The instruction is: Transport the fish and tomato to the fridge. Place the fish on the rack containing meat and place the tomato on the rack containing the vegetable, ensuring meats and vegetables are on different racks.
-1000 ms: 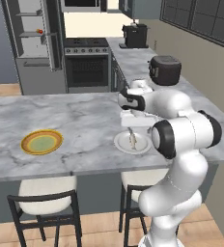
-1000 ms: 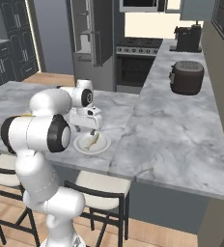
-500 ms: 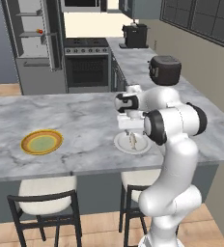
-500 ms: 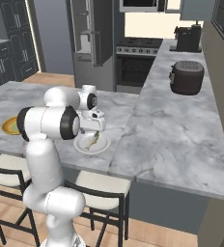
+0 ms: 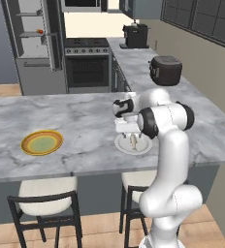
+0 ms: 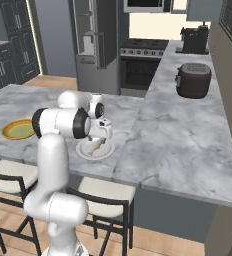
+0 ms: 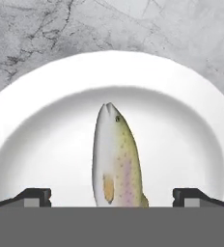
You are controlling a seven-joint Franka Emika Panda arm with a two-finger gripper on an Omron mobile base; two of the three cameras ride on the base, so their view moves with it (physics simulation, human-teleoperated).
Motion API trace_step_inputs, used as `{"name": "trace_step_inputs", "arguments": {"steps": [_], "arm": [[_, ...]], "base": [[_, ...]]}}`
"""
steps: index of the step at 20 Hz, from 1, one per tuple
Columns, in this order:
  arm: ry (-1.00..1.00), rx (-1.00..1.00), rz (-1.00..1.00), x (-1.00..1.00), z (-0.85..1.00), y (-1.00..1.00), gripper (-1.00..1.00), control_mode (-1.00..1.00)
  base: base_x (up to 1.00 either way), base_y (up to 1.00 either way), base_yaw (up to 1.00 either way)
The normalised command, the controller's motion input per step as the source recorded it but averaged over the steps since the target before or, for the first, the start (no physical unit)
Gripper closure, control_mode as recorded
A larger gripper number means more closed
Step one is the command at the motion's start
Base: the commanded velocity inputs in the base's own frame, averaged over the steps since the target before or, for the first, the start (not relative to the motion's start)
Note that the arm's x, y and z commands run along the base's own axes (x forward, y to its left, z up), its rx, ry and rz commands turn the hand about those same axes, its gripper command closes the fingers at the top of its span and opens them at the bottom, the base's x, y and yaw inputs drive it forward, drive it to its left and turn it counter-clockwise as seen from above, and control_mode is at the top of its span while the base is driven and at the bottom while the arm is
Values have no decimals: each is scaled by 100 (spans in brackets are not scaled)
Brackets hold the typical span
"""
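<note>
1. My gripper (image 7: 112,198) hangs right over the fish (image 7: 115,157), and its two dark tips stand wide apart, one on each side of the fish, holding nothing.
2. The fish is long and slim, silvery on one side and greenish with small spots and a pink stripe on the other. Its tail end is cut off at the bottom of my hand view.
3. The fish lies in the middle of a round white plate (image 7: 32,120). The plate looks smooth and shiny.
4. The plate sits on a grey marble counter (image 5: 85,121) with dark veins.
5. Far left of the white plate is a yellow plate (image 5: 41,143).
6. The fridge (image 5: 34,46) stands behind the counter, with its door open. A tiny red thing is on a shelf, too small to tell.
</note>
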Motion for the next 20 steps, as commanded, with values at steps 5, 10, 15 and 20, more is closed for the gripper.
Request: {"name": "trace_step_inputs", "arguments": {"steps": [5,10,15,20], "arm": [[3,0,0,27,-31,0,-100,-100],[3,0,0,-1,-13,0,-100,-100],[-1,0,0,-19,11,0,-100,-100],[-2,1,-1,-43,24,0,-100,-100]], "base": [[0,0,0],[0,0,0],[0,0,0],[0,0,0]]}}
